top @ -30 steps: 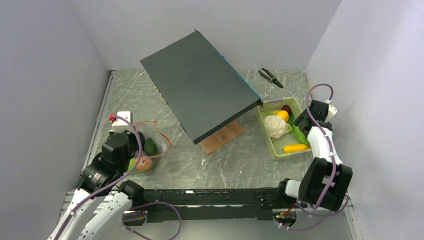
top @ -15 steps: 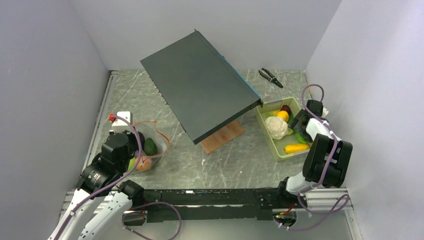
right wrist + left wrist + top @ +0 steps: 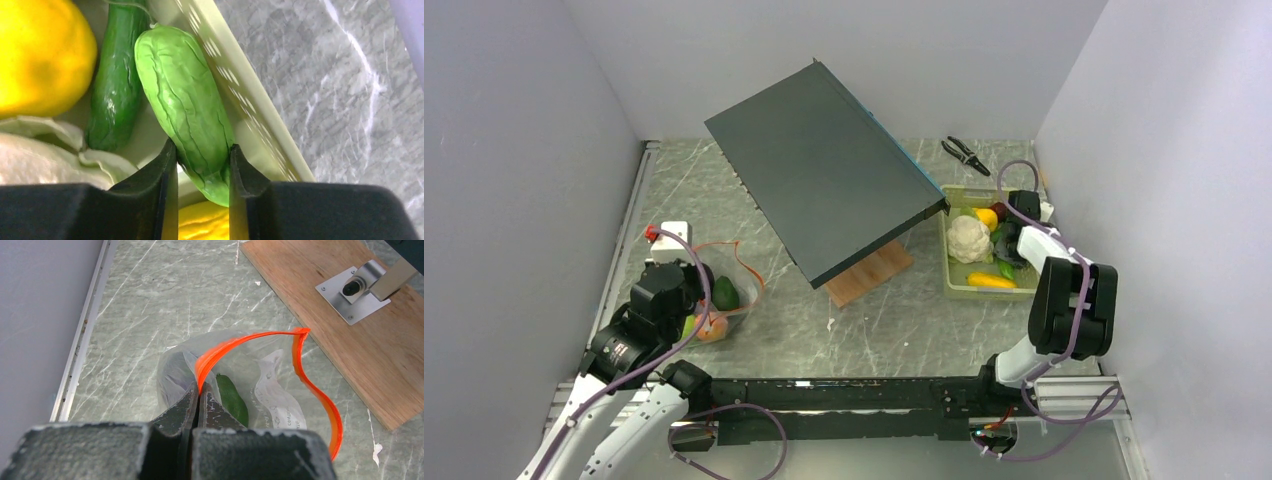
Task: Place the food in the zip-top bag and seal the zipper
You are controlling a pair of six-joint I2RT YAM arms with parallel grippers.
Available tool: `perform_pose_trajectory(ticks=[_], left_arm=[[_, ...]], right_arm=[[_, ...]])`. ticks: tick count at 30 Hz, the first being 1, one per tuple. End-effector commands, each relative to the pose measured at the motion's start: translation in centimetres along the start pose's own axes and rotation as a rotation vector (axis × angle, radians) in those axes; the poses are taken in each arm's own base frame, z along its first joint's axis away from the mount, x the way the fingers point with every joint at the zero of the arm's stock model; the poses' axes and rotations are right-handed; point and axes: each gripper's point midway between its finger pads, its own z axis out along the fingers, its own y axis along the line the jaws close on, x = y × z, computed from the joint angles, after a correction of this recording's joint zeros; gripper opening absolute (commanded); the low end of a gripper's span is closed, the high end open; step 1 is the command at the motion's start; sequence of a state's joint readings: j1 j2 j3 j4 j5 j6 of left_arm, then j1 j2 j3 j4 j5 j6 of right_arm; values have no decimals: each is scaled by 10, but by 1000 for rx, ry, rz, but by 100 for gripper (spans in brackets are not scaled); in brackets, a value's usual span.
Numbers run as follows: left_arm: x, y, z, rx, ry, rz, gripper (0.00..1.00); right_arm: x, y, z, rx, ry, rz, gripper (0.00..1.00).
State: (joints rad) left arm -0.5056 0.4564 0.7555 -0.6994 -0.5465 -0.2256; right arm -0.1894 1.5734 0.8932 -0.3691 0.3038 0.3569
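Wrinkled light-green vegetable (image 3: 187, 95) in right claw (image 3: 201, 150), against pale tray (image 3: 240, 85) wall.

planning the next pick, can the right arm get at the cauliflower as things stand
Probably yes, though not at once: the right pincer is in the tray beside the cauliflower, which lies uncovered. But its jaws are closed on a green vegetable, so it would have to let that go first.
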Motion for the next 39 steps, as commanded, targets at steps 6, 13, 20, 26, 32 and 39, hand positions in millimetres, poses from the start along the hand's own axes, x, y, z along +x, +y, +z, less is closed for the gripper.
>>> perform_pose_trajectory(ticks=[6,13,20,26,32,39], left_arm=[[-5,1,4,-24,-12,-9,0],[-5,3,3,-38,-11,-17,0],[-5,7,3,-60,-11,-17,0],[0,9,2,-73,15,-22,0],[-2,8,1,-60,-3,-28,0],[-1,6,4,-62,13,-12,0]], right_arm=[[-39,-16,-50,47,-143,58,1],[-69,-24,-110,-22,-295,122,0],[-95,15,-218,-480,-554,233,0],[-105,59,-314,-899,-594,215,0],[-95,105,-419,-1246,-611,170,0],[-54,154,-502,-1469,-556,45,0]])
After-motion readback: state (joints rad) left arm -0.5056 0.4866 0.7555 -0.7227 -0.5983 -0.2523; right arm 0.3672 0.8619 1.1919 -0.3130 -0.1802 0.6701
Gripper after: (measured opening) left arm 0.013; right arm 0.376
